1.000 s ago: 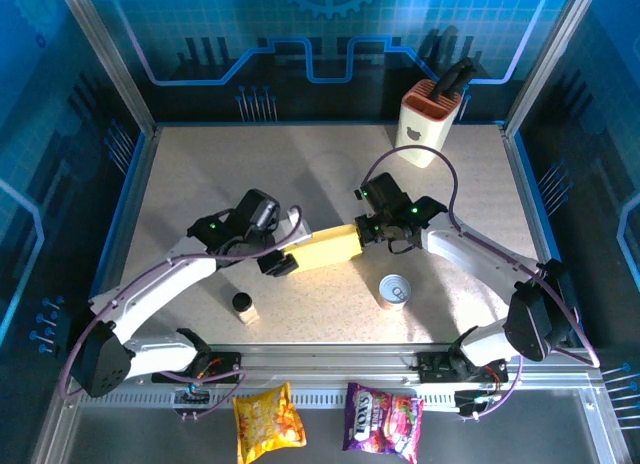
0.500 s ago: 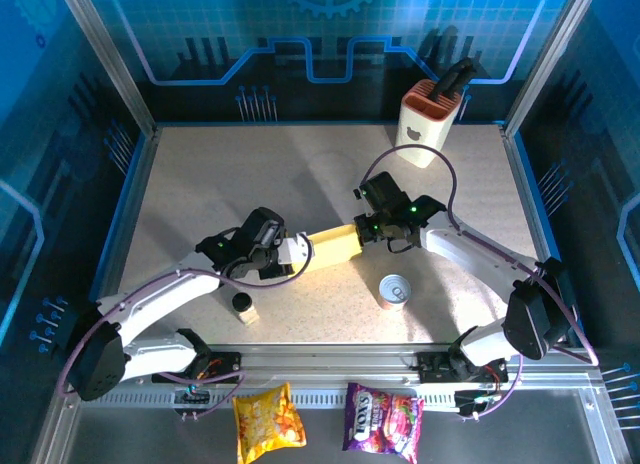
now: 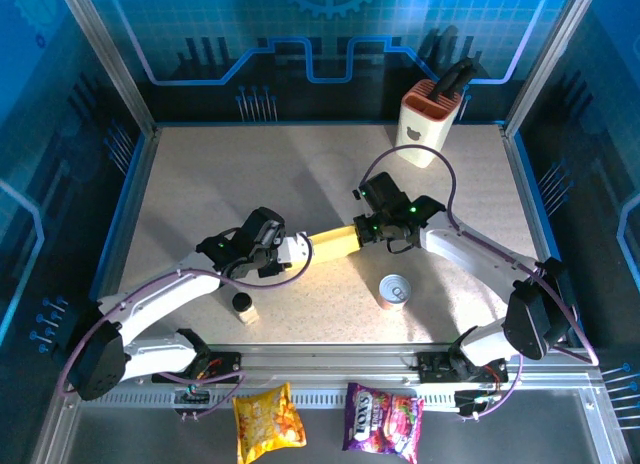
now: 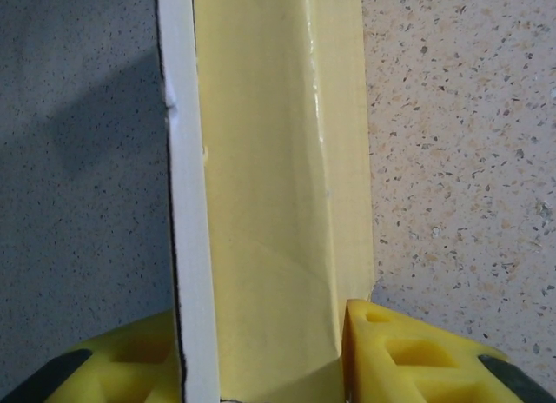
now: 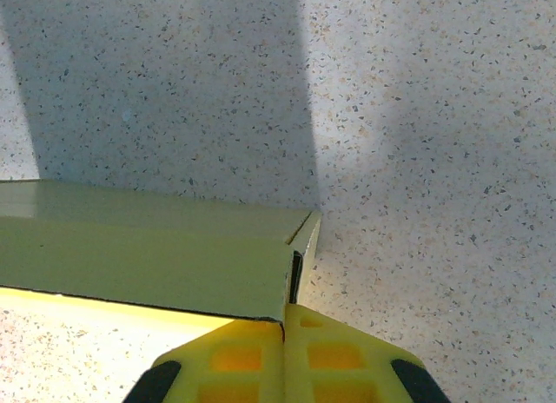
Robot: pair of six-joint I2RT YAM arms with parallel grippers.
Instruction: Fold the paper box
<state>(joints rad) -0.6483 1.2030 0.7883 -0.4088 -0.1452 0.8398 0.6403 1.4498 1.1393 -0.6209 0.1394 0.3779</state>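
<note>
Tabletop (image 3: 200, 174) stays bare far beyond the tin can (image 3: 395, 289), leaving room to swing. The paper box (image 3: 335, 244) sits just beyond the can, apparently mid-fold. The right gripper (image 5: 284, 320) pinches its end wall and the left gripper (image 4: 261, 333) clasps the opposite end. Next, the flaps need pressing along their creases.
</note>
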